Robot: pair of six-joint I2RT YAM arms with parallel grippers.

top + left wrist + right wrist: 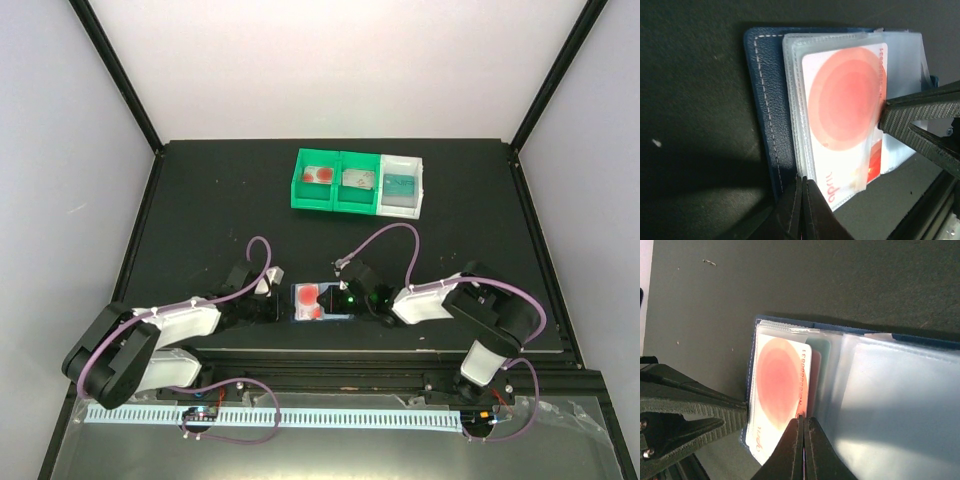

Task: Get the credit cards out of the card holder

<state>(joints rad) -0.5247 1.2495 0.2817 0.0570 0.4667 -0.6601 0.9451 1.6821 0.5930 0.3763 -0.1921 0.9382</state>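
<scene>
Black counter (200,200) carries the open card holder (762,100) between both tools at its near side: left tool (802,182) clamped shut on its pocket edge, right tool (801,422) pinched tight on the white card (777,385), so a straight outward pull seems next; only the right wrist view shows a teal card (822,347) behind.

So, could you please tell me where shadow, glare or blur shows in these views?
Top view: evenly lit, sharp, card holder tiny. Left wrist view: a shadow darkens the table beside the holder. Right wrist view: glare whitens the clear pockets; the near fingers are blurred.
</scene>
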